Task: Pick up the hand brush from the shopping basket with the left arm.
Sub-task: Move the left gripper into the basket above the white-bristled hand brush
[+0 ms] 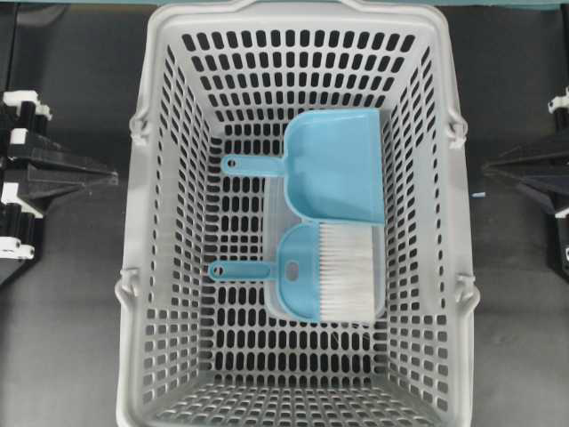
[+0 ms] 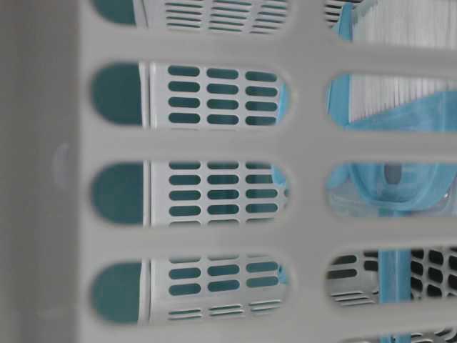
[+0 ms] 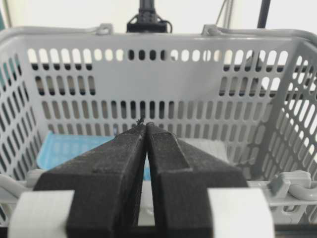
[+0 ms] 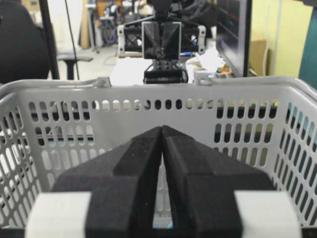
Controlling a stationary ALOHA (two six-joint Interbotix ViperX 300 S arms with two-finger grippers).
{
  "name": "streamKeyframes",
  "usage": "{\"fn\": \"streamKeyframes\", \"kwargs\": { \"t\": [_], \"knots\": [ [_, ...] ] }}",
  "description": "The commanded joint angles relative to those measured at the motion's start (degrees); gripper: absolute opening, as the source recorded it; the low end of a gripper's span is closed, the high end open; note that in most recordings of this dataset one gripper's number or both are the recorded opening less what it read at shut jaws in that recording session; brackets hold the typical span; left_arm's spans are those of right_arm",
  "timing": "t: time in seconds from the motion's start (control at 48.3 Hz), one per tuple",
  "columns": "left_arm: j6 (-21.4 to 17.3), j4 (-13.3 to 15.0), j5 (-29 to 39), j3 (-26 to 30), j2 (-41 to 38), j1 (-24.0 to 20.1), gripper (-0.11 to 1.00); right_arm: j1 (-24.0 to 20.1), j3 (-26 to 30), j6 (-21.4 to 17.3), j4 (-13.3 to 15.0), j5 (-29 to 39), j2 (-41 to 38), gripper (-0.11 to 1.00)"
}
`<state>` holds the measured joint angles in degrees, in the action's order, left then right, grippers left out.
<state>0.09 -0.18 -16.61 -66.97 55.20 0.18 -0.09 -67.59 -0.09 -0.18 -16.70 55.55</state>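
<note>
Inside the shopping basket [image 1: 147,267] lies the hand brush [image 1: 324,283].

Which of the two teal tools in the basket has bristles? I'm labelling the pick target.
The hand brush, the one nearer the bottom edge of the overhead view: it carries a row of white bristles. The dustpan above it is a bare scoop.

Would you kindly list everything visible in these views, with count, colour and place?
shopping basket: one, light grey, slotted, centre of the overhead view on the dark table.
dustpan: one, teal-blue, partly on a clear plastic container in the basket, handle pointing left, above the brush in the overhead view.
hand brush: one, teal-blue with white bristles, on the clear plastic container in the basket, handle pointing left.
left gripper: one, black, outside the basket's left wall, shut, empty.
right gripper: one, black, outside the right wall, shut, empty.
</note>
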Motion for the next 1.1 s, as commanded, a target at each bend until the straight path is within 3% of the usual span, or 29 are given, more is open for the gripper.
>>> {"fn": "streamKeyframes", "kwargs": {
  "t": [0.0, 0.083, 0.269, 0.414, 0.622, 0.85, 1.077],
  "knots": [
    [1.6, -2.3, 4.7, 4.7, 0.2, 1.1, 0.06, -0.6, 1.1, -0.9, -0.2, -0.4, -0.4, 0.00],
    [2.5, -2.3, 12.9, 9.2, -0.3, 1.6, 0.00, -0.6, 1.1, -1.1, -1.1, -0.4, -0.4, 0.00],
    [2.8, -2.3, 35.1, 23.0, -6.2, 4.0, 0.00, -0.6, 1.2, -2.8, -1.1, -0.1, -0.4, 0.00],
    [2.8, -2.4, 50.3, 35.3, -15.1, 5.2, 0.00, -0.6, 1.2, -2.8, -1.2, 0.4, -0.5, 0.00],
    [2.8, -2.3, 66.3, 50.4, -28.8, 5.4, 0.00, -0.6, 1.2, -2.8, -1.2, 0.7, -0.4, 0.00],
    [2.5, -2.3, 75.5, 60.1, -41.8, 6.2, 0.00, -0.6, 1.1, -2.6, -1.2, 0.7, -0.3, 0.00],
    [2.6, -2.4, 78.0, 61.1, -51.1, 8.5, 0.00, -0.6, 1.1, -2.6, -1.1, 0.7, -0.2, 0.00]
  ]
}}
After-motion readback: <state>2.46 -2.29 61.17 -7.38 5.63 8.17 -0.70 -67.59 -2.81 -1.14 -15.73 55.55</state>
